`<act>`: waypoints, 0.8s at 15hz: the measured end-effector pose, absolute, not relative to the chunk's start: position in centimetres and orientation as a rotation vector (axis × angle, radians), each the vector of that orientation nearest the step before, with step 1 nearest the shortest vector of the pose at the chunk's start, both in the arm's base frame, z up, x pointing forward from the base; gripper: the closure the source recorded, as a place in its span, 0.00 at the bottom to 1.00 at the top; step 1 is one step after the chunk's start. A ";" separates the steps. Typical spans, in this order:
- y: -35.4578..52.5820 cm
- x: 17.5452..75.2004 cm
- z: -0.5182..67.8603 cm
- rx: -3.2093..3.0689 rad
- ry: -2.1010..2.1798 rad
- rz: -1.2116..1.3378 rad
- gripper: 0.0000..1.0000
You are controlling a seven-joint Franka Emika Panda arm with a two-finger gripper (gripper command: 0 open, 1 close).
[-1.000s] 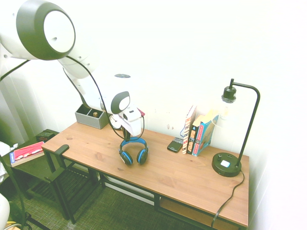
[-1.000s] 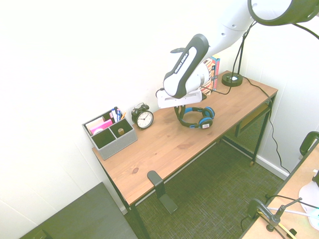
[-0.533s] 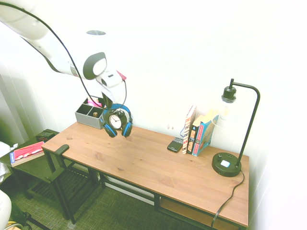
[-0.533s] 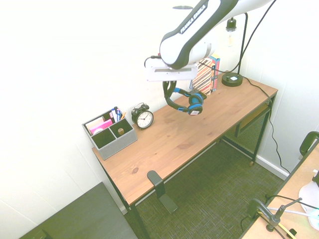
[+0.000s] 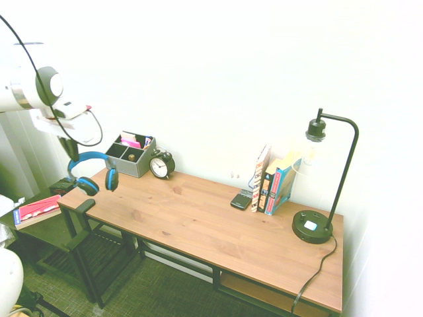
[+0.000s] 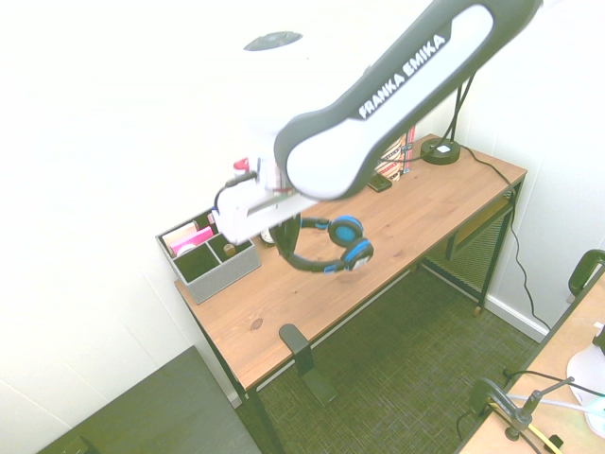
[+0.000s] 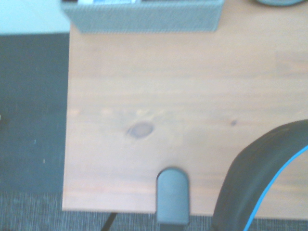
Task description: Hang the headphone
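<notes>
Headphones held up by the band; hook at the desk edge to be reached

The headphones are held in the air by the gripper, its jaws closed on the arched blue headband, at the left of the first exterior view; the ear cups are hung free of the desk, near the middle of the second exterior view. A dark hook is fixed at the desk's front edge, lower down in that view; it is also caught by the wrist view, with part of the band nearby. The grey organizer and the clock are seen at the back, left of centre in the first exterior view.

The carrying step is judged to be in hand, with the hook as the likely goal; next, the band should be brought over the hook's arm, lined up and lowered before the grip is loosened; the cups could be knocked against the desk edge if they are carried too low. The gap between band and hook is large, though its depth is poorly shown.
</notes>
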State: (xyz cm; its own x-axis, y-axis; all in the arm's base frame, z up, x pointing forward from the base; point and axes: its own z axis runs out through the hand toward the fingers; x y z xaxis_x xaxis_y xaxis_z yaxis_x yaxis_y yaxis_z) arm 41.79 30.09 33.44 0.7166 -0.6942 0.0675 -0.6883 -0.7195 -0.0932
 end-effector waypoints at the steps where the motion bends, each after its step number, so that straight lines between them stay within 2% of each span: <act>1: 32.0 40.1 31.8 -2.895 1.110 -0.116 1.00; 7: 37.0 34.5 21.4 -3.039 1.001 0.009 1.00; 12: 37.6 32.6 14.5 -3.096 0.972 0.023 1.00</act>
State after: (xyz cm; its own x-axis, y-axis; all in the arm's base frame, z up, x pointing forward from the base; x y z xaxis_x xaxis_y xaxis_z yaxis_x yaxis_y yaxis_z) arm 32.64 37.56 14.53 0.8210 -0.5706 0.0178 -0.5692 -0.8157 0.1031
